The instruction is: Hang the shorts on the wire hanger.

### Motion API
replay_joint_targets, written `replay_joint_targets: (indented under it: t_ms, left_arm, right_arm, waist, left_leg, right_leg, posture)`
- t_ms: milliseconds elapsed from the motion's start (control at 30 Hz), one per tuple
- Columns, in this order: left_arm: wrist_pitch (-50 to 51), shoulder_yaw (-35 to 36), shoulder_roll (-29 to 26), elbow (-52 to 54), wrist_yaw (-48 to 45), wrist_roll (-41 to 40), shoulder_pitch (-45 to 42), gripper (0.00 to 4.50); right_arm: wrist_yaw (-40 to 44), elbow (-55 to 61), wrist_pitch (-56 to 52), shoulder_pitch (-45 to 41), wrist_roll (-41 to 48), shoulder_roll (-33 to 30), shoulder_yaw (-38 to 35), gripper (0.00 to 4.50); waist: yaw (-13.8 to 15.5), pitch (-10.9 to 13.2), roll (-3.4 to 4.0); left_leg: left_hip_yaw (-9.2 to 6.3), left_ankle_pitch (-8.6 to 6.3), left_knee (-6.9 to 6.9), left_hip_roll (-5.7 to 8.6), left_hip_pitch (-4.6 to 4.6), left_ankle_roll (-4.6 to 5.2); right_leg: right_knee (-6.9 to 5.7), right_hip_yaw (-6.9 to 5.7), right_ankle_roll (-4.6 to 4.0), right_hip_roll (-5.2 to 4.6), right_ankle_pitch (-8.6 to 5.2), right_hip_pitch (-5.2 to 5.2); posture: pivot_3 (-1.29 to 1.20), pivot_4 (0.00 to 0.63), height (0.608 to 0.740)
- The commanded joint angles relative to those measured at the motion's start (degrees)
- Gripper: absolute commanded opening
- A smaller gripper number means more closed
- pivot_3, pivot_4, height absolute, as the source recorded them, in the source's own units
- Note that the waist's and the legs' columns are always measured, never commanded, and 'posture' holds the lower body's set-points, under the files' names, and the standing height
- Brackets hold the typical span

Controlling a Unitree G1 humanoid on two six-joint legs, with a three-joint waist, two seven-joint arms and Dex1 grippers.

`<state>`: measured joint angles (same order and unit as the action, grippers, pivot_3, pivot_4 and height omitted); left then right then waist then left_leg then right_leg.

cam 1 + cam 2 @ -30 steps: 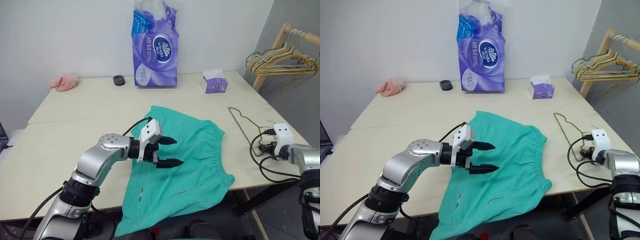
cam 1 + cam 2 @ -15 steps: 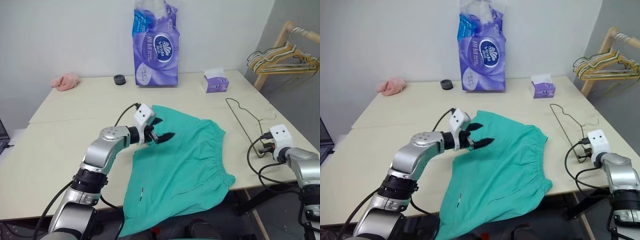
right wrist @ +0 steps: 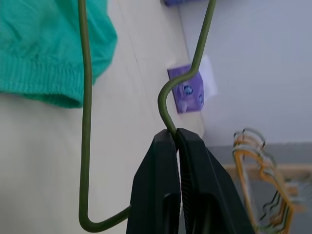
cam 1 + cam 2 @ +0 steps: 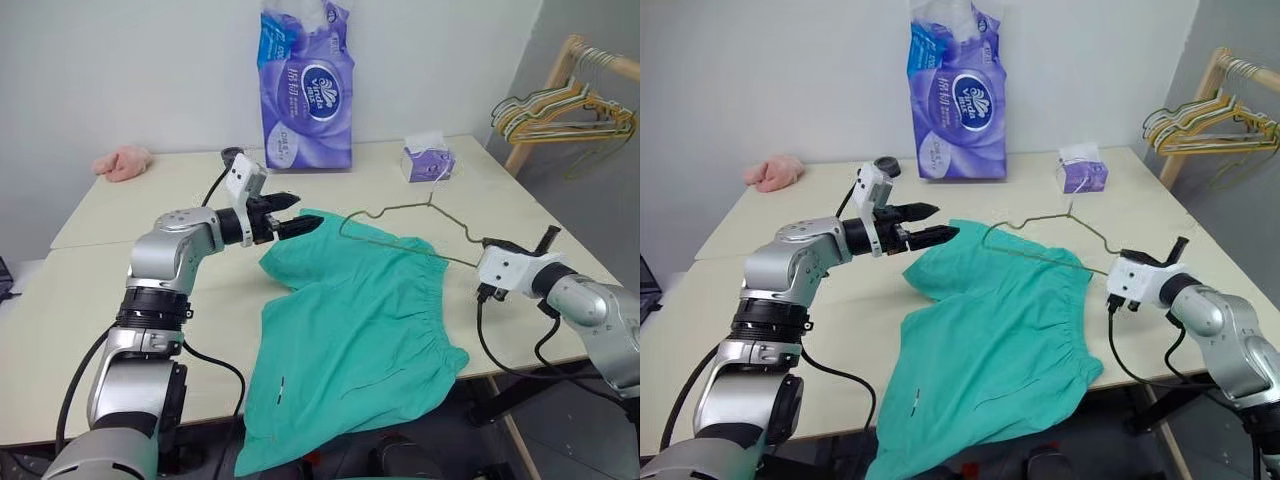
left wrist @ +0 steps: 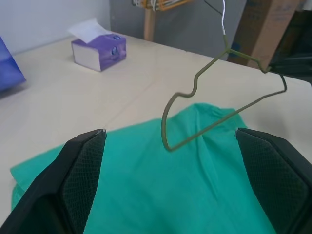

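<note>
The right gripper (image 3: 176, 134) pinches the wire hanger (image 4: 400, 232) aloft over the shorts (image 4: 360, 320) lying on the table (image 4: 90, 300) — the thin wire could swivel or slip — while the left gripper (image 4: 290, 214) hovers wide, empty.

- a pale cream table (image 4: 120, 300) fills the middle of the room, made of two tops pushed together with a seam running across.
- a plain white wall (image 4: 130, 70) stands right behind the table's far edge.
- a darker grey wall (image 4: 590, 40) closes the right side of the room.
- a wooden clothes rack (image 4: 545, 100) leans by that grey wall, beyond the table's right corner, with a bunch of yellow and green hangers (image 4: 560, 115) on its rail.
- the floor under the table's near edge is dark and hard to make out.
- light is even and soft, with faint shadows on the tabletop.
</note>
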<state>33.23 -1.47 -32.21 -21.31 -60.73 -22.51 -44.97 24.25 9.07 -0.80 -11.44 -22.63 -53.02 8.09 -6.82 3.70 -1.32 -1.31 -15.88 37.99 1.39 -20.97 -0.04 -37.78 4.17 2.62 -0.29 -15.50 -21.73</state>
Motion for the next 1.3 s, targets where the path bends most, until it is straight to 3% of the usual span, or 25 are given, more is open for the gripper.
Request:
replay_joint_targets:
  t_ms: [33, 533, 667, 1067, 1200, 1300]
  left_arm:
    - [-0.08, -3.79, -3.25, -1.90, -7.84, 2.07, -2.43, 4.50]
    - [-0.71, -12.24, -4.73, 3.07, -18.50, 5.74, 4.38, 4.50]
    - [-0.96, -12.27, -4.32, 2.47, -18.24, 6.08, 4.55, 3.63]
    - [-2.59, -12.46, -3.54, 1.47, -18.54, 7.02, 4.87, 0.02]
    - [-3.42, -12.18, -3.24, 0.68, -18.46, 7.57, 4.57, 0.02]
    - [-4.77, -11.77, -2.85, -0.74, -17.70, 8.21, 3.91, 0.00]
  right_arm:
    - [-1.80, 0.83, 8.32, -2.91, -3.47, -0.01, 0.48, 0.02]
    - [-0.23, -0.73, 19.24, -7.28, -5.92, 4.38, 1.10, 0.02]
    - [0.11, -0.68, 19.74, -7.39, -6.00, 5.02, 0.85, 0.00]
    - [0.74, 0.15, 21.00, -6.99, -7.20, 5.93, 0.92, 0.00]
    - [1.61, 0.47, 23.10, -6.48, -6.67, 5.15, 1.14, 0.00]
    - [3.11, 0.74, 22.66, -5.57, -3.82, 5.30, 0.19, 0.77]
  waist:
    - [-0.22, 0.12, 0.02]
    - [-1.02, 0.32, -0.05]
    - [-1.10, 0.32, -0.04]
    - [-1.11, 0.32, -0.04]
    - [-1.13, 0.32, -0.04]
    - [-1.13, 0.32, -0.04]
  left_leg:
    - [-0.01, 0.00, 0.00, 0.00, 0.00, 0.00]
    - [-0.11, 0.00, 0.01, -0.01, -0.01, 0.00]
    - [-0.11, 0.00, 0.01, -0.01, 0.00, 0.00]
    - [-0.11, 0.00, 0.01, -0.01, 0.00, 0.00]
    - [-0.11, 0.00, 0.01, -0.01, 0.00, 0.00]
    - [-0.11, 0.00, 0.02, -0.01, 0.00, 0.01]
  right_leg:
    - [-0.02, -0.02, -0.01, 0.00, 0.00, 0.00]
    - [-0.15, -0.01, -0.24, -0.25, 0.11, -0.02]
    - [-0.15, -0.01, -0.17, -0.25, 0.06, -0.02]
    - [-0.16, -0.01, -0.19, -0.24, 0.08, -0.02]
    - [-0.17, -0.01, -0.19, -0.24, 0.07, -0.02]
    - [-0.16, -0.02, -0.19, -0.24, 0.07, -0.02]
  posture:
    - [-0.17, 0.046, 0.740]
    - [-0.17, 0.046, 0.740]
    - [-0.17, 0.048, 0.740]
    - [-0.17, 0.045, 0.740]
    - [-0.17, 0.044, 0.740]
    - [-0.17, 0.042, 0.740]
